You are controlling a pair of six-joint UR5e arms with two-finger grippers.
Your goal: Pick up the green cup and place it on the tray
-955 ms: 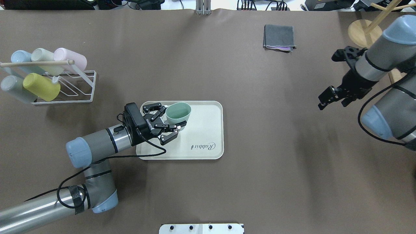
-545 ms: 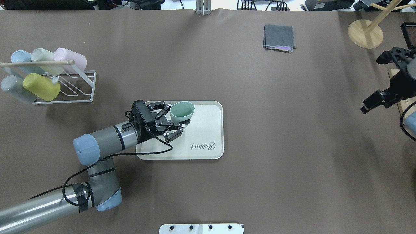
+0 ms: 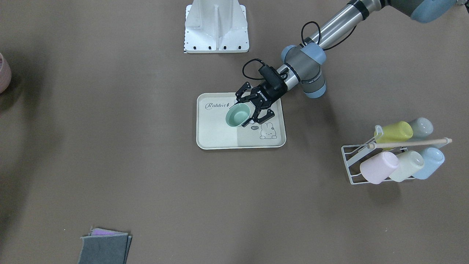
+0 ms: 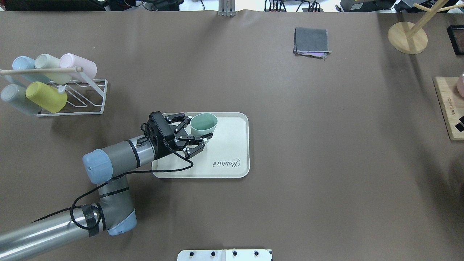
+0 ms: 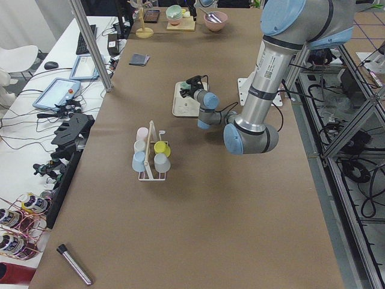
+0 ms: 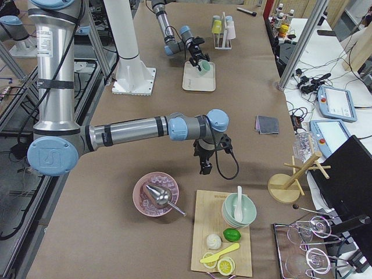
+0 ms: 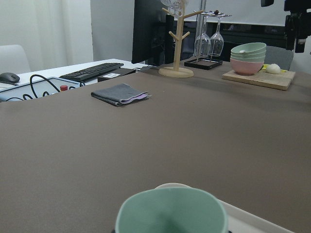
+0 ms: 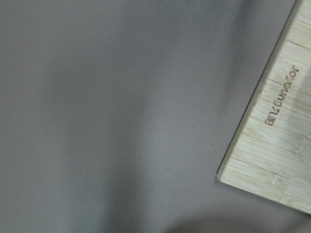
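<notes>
Update: green cup [image 4: 203, 124] upright on tray [image 4: 235, 139], left of centre in the overhead shot.
Parked by the tray's upper edge, mouth up. Left hand [image 4: 199, 126] clamped on it, one finger each side, spread only as wide as the cup. Right hand [image 6: 203, 167] way off, lower middle of the right-side view, near the wooden board [image 6: 224, 232]. Can't tell if spread or closed, too small.
</notes>
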